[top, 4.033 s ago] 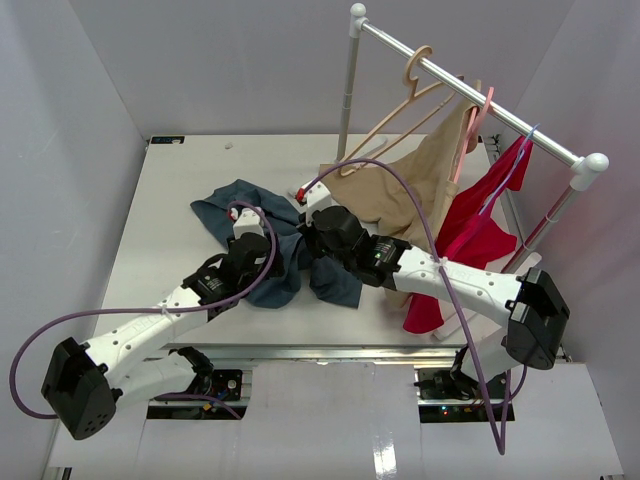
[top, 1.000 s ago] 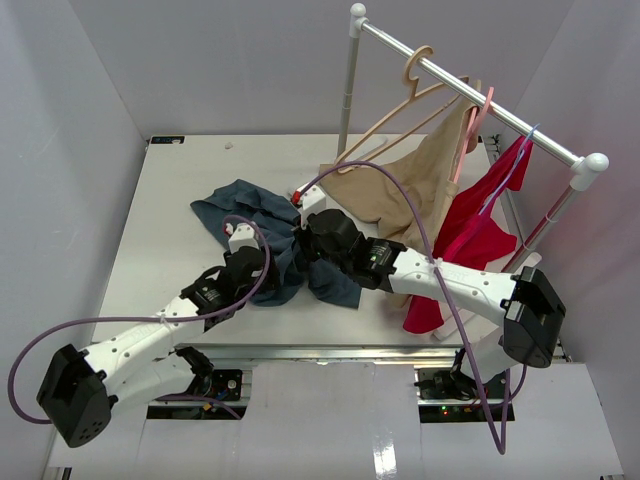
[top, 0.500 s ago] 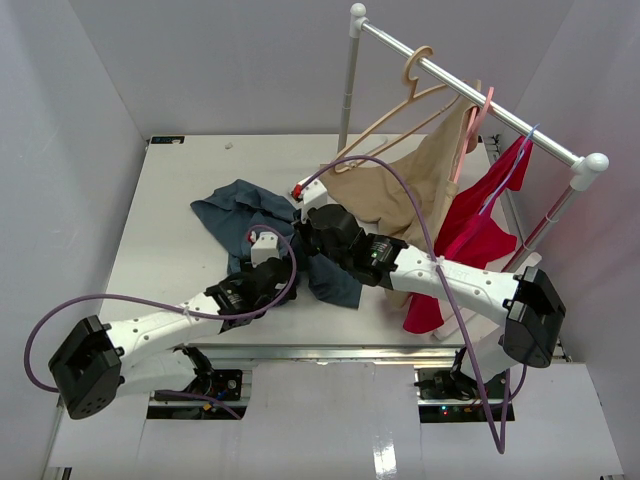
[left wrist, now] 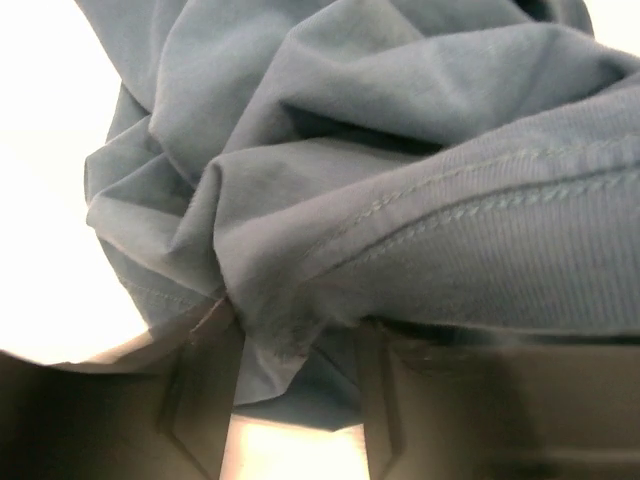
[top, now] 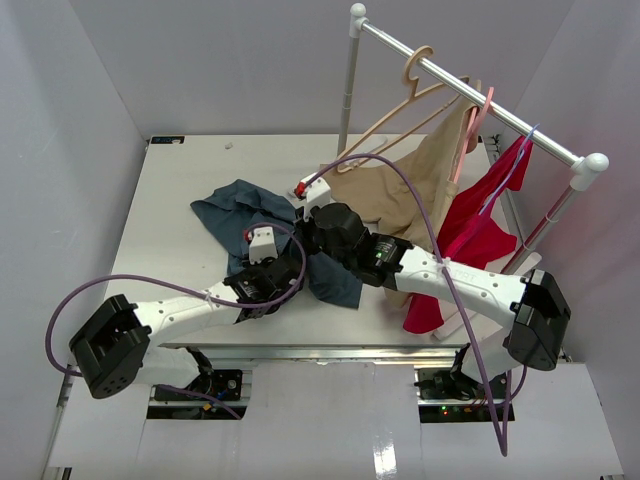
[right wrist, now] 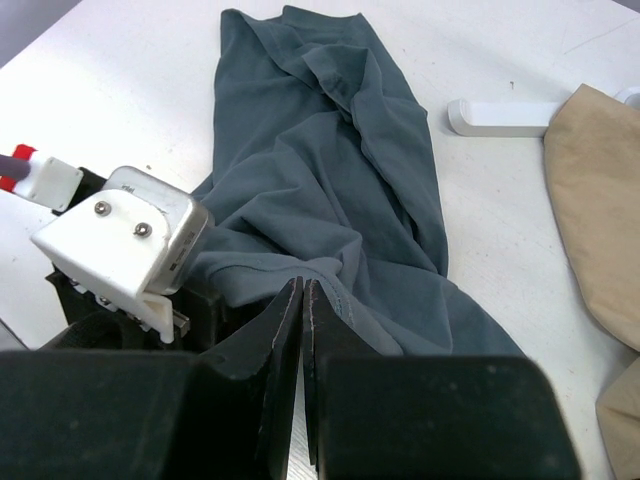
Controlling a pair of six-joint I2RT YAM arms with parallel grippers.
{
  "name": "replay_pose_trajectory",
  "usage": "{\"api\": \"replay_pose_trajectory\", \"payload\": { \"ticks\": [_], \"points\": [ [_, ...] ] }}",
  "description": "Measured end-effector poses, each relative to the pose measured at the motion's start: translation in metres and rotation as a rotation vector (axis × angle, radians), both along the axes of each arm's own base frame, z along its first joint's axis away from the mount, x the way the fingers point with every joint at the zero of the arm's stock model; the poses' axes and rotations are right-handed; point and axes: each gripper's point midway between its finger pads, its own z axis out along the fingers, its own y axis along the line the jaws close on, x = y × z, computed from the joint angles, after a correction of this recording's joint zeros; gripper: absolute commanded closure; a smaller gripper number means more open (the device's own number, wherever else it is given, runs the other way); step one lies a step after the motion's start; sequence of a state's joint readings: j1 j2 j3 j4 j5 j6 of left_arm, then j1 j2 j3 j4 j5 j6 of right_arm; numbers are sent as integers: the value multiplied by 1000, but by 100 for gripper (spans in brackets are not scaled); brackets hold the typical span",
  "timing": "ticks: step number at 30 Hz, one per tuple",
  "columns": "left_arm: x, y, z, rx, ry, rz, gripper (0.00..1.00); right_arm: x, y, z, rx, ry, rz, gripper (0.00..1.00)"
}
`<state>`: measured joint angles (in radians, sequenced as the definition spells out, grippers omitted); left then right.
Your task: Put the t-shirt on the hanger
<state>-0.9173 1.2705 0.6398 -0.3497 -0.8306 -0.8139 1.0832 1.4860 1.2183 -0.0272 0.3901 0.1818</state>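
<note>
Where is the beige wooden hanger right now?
In the top view, the hanger hangs bare from the rail at the back right, near the rail's left post and just left of the tan garment.

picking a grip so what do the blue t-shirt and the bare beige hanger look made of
T-shirt: soft matte knit, likely cotton; fine ribbing, stitched hem, limp folds. Hanger: pale, smooth, wood or plastic; too small to tell which.
</note>
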Motion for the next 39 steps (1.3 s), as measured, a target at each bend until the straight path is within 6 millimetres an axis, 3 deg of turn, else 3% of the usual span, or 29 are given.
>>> {"api": "replay_pose_trajectory", "payload": {
  "ticks": [4,10,16,19,22,26,31,36,39],
  "points": [
    [2,-3,2,5,-1,1,100,-1,-3,1,3,-3,-1,92],
    [-10,6,17,-7,21,-22,100,2,-15,-16,-24,14,-25,92],
    [-19,12,72,-107,-52,-68,100,20,-40,-39,-50,52,-117,90],
    [-20,8,84,-137,-64,-96,100,18,-48,-59,-78,82,-127,79],
    [-22,4,78,-121,-36,-123,100,13,-52,-70,-107,104,-120,54],
    [-24,2,73,-113,-19,-143,100,9,-57,-73,-138,119,-117,35],
    [-27,7,61,-105,-21,-150,100,6,-59,-44,-125,101,-133,27],
    [-31,12,39,-73,4,-156,100,15,-54,30,-25,45,-218,23],
    [-31,11,37,-72,-1,-165,100,21,-53,76,78,11,-277,21]
  ]
}}
